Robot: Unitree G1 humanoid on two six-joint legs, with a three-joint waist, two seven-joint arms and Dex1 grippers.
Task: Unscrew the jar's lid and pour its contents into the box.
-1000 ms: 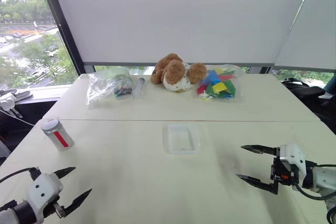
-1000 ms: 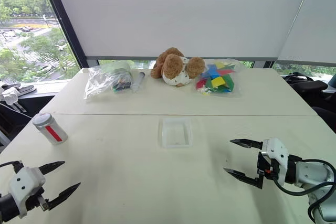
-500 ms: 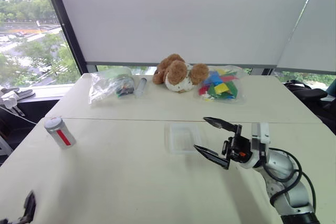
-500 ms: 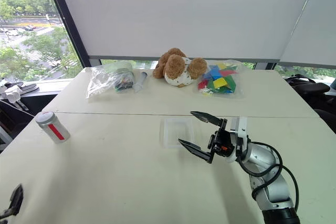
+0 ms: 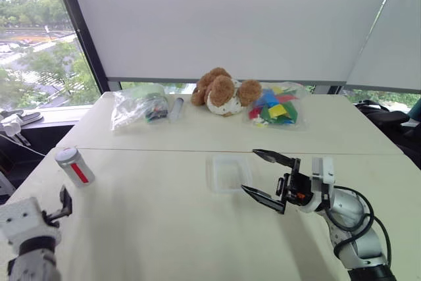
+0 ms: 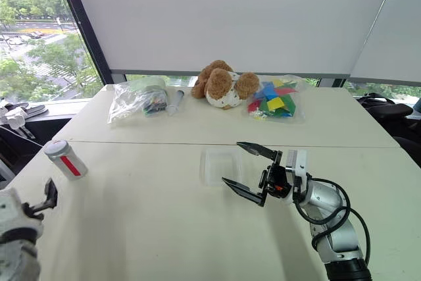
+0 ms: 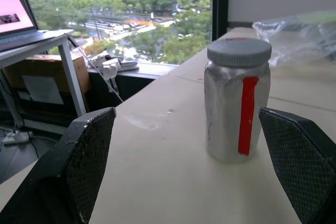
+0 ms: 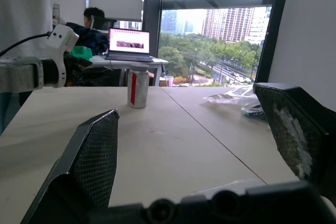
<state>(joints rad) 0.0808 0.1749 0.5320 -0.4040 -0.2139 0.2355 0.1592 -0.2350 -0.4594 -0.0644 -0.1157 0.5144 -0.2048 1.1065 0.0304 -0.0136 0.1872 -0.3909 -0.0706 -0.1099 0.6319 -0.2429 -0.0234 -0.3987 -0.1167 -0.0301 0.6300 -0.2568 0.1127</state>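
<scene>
Swung inward beside the box (image 5: pixel 228 172), the right claw (image 5: pixel 262 176) waits spread as the left claw (image 7: pixel 184 166), spread, faces the capped jar (image 7: pixel 237 100) near the surface's left edge

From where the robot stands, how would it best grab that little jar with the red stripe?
Probably around the jar body, below the lid, coming level from the near side with the left gripper. It stands upright, a plain cylinder just ahead of those open jaws.
</scene>
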